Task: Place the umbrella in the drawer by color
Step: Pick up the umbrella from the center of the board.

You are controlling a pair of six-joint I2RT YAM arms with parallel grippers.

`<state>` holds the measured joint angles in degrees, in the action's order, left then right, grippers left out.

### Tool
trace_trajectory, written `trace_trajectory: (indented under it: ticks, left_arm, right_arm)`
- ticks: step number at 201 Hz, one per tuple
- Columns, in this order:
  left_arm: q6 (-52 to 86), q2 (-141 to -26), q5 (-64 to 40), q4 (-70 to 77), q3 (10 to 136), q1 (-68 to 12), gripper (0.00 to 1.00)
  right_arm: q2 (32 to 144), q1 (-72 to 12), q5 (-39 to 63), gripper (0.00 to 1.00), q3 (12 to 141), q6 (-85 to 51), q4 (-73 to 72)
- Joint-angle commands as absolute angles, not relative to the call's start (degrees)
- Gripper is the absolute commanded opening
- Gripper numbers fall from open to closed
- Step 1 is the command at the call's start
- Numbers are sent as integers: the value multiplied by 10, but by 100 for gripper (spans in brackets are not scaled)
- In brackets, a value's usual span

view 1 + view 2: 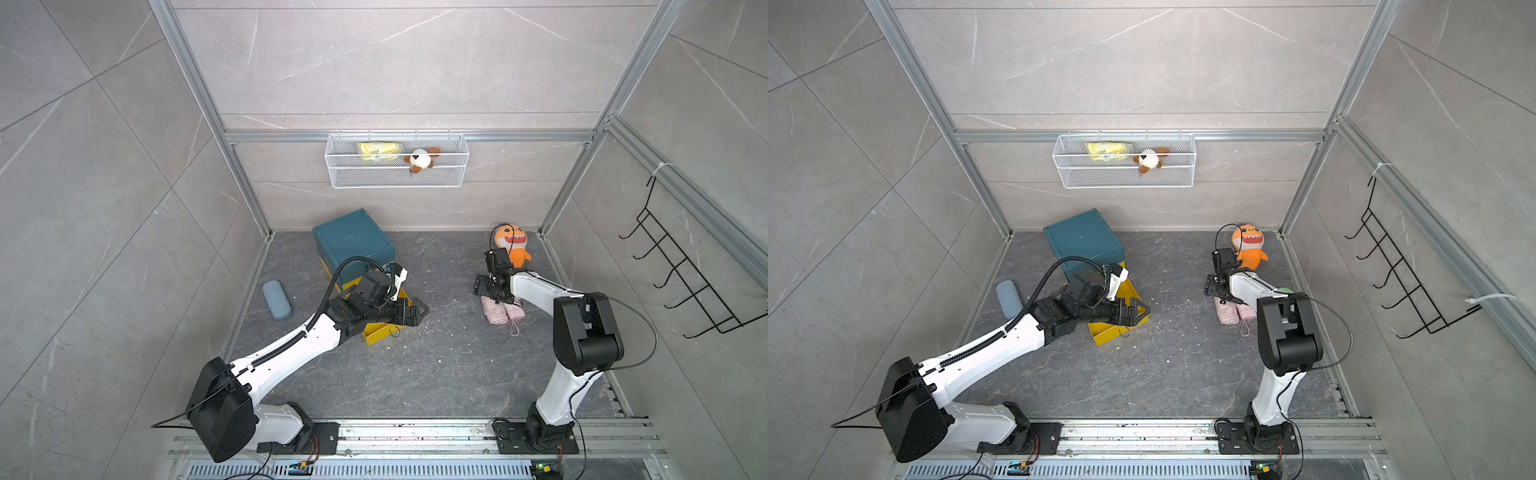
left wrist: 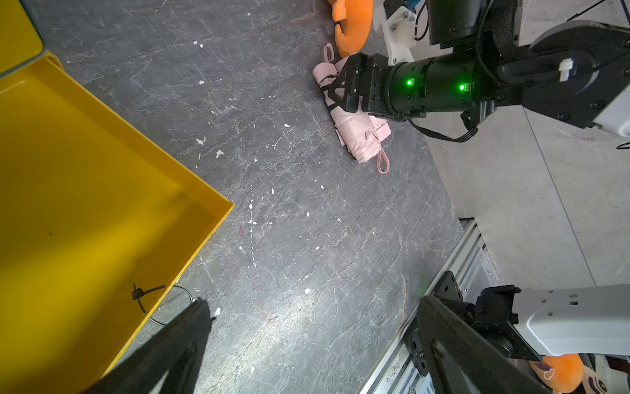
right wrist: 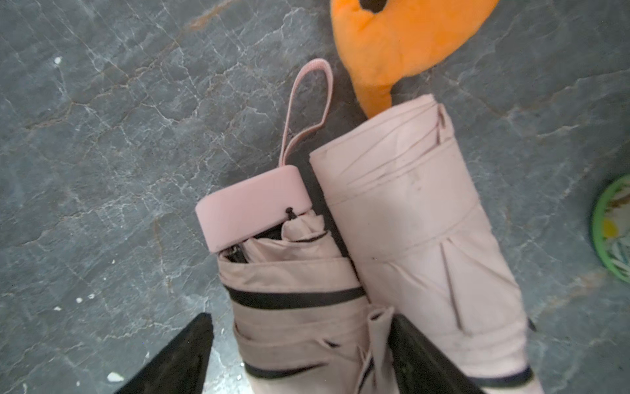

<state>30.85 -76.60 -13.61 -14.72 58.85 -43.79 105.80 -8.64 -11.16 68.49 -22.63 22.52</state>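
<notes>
Pink fabric on both sides makes this grasp fussy. The right gripper (image 3: 300, 324) stands open astride the folded umbrella (image 3: 293, 293) with nothing clamped yet. One finger (image 3: 184, 358) is clear of it on the bare floor side, and the other (image 3: 426, 358) is wedged between it and a second pink roll (image 3: 419, 238) lying alongside. My advice is to close squarely across the body behind the handle cap (image 3: 252, 215), taking only this roll, then lift straight up so the neighbour and the orange shark plush (image 1: 513, 245) are not dragged. The canopy is pale, pleated and edged with black bands, with a wrist loop (image 3: 306, 102) at the capped end. It looks soft, so a firm squeeze seems wise. In both top views the umbrella (image 1: 494, 313) lies right of centre on the dark floor, just below the plush. The left gripper (image 1: 420, 312) hangs wide open and empty over the front corner of the pulled-out yellow drawer (image 1: 376, 334), below the teal cabinet (image 1: 353, 241).
</notes>
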Motion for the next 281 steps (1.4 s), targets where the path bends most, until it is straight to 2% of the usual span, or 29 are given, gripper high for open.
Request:
trace_trajectory:
  ticks: [1,105,233,260,281]
  left_arm:
    - [294,-771,-141,-128,586,-440,98]
    - [295,-772,-144,-126,586,-439,98]
    - [298,-760,-138,-129,580,-439,98]
    - [299,-758,-135,-131,579,-439,98]
    - [299,-757,-131,-133,577,-440,98]
  right_arm:
    - [1069,-85,-96,83,707,-224,237]
    - [1147,-97,23,77,772,-203,299]
    - [1188,-157,-52,77,818,-163,373]
    - [1186,-158,-51,73,817,-161,373]
    - [1178,-159,-32,62,812,-158,365]
